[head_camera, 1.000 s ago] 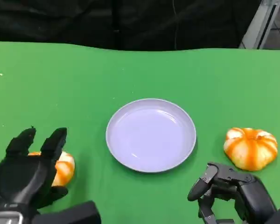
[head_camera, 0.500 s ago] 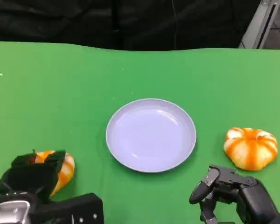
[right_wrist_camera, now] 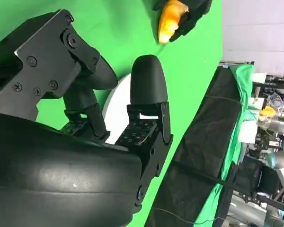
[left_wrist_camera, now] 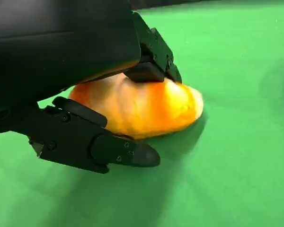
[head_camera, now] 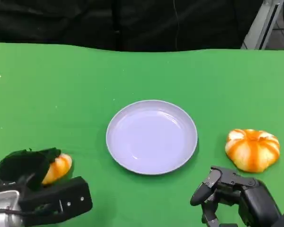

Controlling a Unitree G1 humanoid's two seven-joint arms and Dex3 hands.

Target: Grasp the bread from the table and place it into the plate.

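A small orange bread roll (head_camera: 59, 167) lies on the green table at the lower left. My left hand (head_camera: 23, 165) covers its left side, fingers curled over the top. In the left wrist view the bread roll (left_wrist_camera: 146, 106) sits on the cloth, with a finger (left_wrist_camera: 151, 64) pressed on top and the thumb (left_wrist_camera: 99, 146) against its near side. The pale lilac plate (head_camera: 151, 136) stands empty in the middle. My right hand (head_camera: 236, 194) hovers at the lower right with loosely bent fingers and nothing in them.
A second, larger orange-and-white bread (head_camera: 252, 149) lies right of the plate, just beyond my right hand. Far off in the right wrist view are the plate's edge (right_wrist_camera: 118, 101) and the gripped roll (right_wrist_camera: 170, 16). A black curtain backs the table's far edge.
My left hand's raised fingers have come down and closed over the small roll, which has shifted slightly left. The right hand has stayed in place.
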